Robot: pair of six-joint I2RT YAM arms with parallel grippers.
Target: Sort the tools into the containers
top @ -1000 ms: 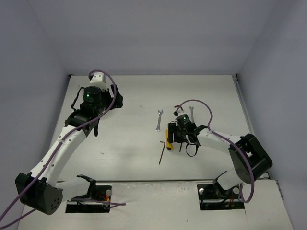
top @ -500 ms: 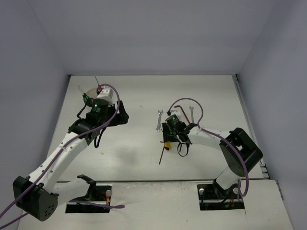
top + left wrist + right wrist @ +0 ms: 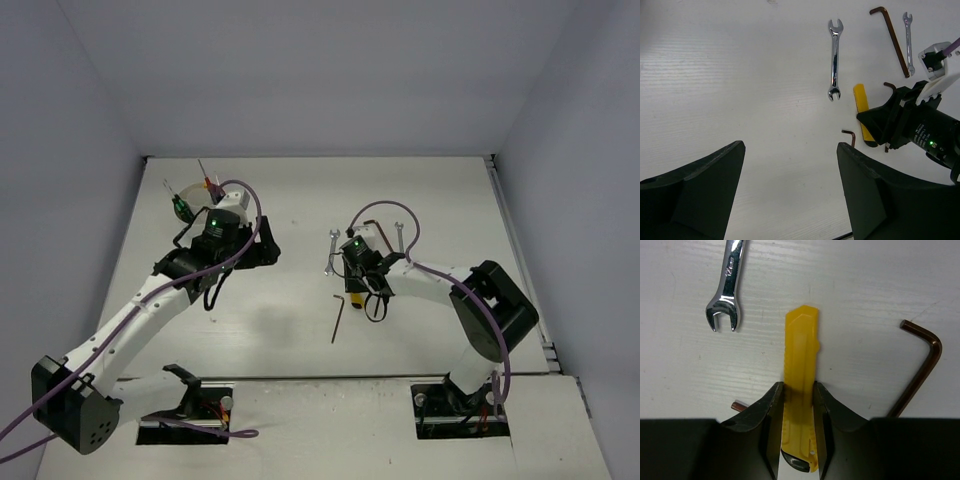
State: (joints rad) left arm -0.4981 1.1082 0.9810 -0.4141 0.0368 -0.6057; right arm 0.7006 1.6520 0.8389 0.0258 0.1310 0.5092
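My right gripper (image 3: 799, 396) is shut on the yellow knife (image 3: 801, 347), its fingers pressing both sides of the body; the knife lies along the table (image 3: 270, 310). In the top view the right gripper (image 3: 352, 290) holds the knife (image 3: 353, 301) at the table's middle. My left gripper (image 3: 790, 165) is open and empty, hovering over bare table left of the knife (image 3: 860, 107); in the top view the left gripper (image 3: 268, 252) is right of the white cup (image 3: 188, 193). The cup holds several screwdrivers.
A silver wrench (image 3: 331, 253) lies left of the knife, and a smaller wrench (image 3: 399, 236) lies behind the right arm. A long dark hex key (image 3: 337, 318) lies in front. A brown hex key (image 3: 921, 371) is right of the knife. The wrench (image 3: 834, 59) shows ahead of the left gripper.
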